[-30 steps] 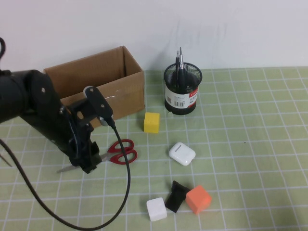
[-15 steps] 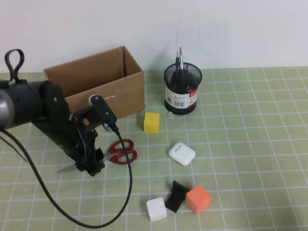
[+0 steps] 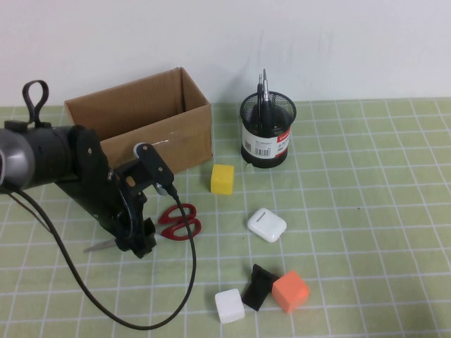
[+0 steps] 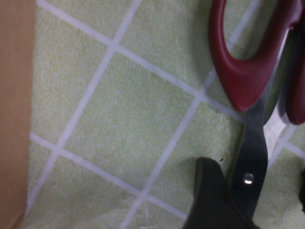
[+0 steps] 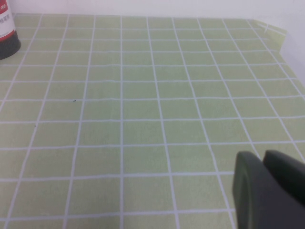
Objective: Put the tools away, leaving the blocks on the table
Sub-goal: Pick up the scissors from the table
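Observation:
Red-handled scissors (image 3: 179, 222) lie flat on the green grid table (image 3: 366, 211), blade tip pointing left. My left gripper (image 3: 139, 241) is down over the blades just left of the handles. In the left wrist view the scissors (image 4: 248, 81) lie between its fingers; my left gripper (image 4: 255, 191) is open, one finger on each side of the pivot. A black mesh cup (image 3: 268, 130) holds tools with thin metal tips (image 3: 262, 86). The yellow cube (image 3: 222, 179), white cube (image 3: 229, 306), black wedge (image 3: 258, 285) and orange cube (image 3: 290, 291) rest on the table. My right gripper (image 5: 261, 164) is shut and empty over bare table.
An open cardboard box (image 3: 141, 120) stands at the back left, just behind my left arm. A white rounded case (image 3: 266, 224) lies right of the scissors. The left arm's cable (image 3: 187, 282) loops over the table in front.
My left arm has shifted slightly right and lower, settling its gripper over the scissors' blades. The scissors and blocks have not moved.

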Motion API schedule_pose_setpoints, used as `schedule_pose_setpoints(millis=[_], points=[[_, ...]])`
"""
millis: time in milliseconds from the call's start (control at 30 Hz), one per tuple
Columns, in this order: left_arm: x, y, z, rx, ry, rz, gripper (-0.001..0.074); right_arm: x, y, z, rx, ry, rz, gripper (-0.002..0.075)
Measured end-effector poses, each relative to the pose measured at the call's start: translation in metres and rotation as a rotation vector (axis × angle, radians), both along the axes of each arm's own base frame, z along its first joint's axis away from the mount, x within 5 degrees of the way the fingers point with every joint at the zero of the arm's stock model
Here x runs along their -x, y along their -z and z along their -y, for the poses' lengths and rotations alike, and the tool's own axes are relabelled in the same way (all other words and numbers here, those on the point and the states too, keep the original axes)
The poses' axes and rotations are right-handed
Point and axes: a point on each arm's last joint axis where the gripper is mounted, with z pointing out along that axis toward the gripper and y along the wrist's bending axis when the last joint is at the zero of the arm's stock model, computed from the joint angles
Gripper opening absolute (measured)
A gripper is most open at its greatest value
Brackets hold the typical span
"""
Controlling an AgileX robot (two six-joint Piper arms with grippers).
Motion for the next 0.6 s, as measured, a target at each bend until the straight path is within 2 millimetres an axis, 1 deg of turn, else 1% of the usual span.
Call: schedule_pose_setpoints(millis=[67, 133, 200, 300, 333, 600], points=[[0.0000, 0.0005, 0.0001, 0.001, -0.001, -0.002, 0.0349, 0.0000, 0.0000, 0.0000, 0.000, 0.000, 0.000, -0.0007], [-0.0002, 0.0003, 0.0002, 0.001, -0.001, -0.001, 0.0321, 0.0000, 0.0000, 0.0000, 0.000, 0.000, 0.000, -0.0007], [-0.0004, 0.0003, 0.0000, -0.001, -0.001, 0.001, 0.0251, 0.0000, 0.0000, 0.0000, 0.000, 0.000, 0.000, -0.0007], [-0.0008, 0.0008, 0.0001, -0.003, 0.009, 0.003, 0.0104, 0.0000, 0.0000, 0.0000, 0.000, 0.000, 0.000, -0.0007], [-0.0009, 0.0006, 0.0002, -0.006, 0.019, 0.004, 0.0081, 0.0000, 0.0000, 0.0000, 0.000, 0.000, 0.000, -0.0007], [-0.0012, 0.0000, 0.0010, -0.011, 0.038, 0.010, 0.0081, 0.0000, 0.0000, 0.0000, 0.000, 0.000, 0.000, -0.0007]])
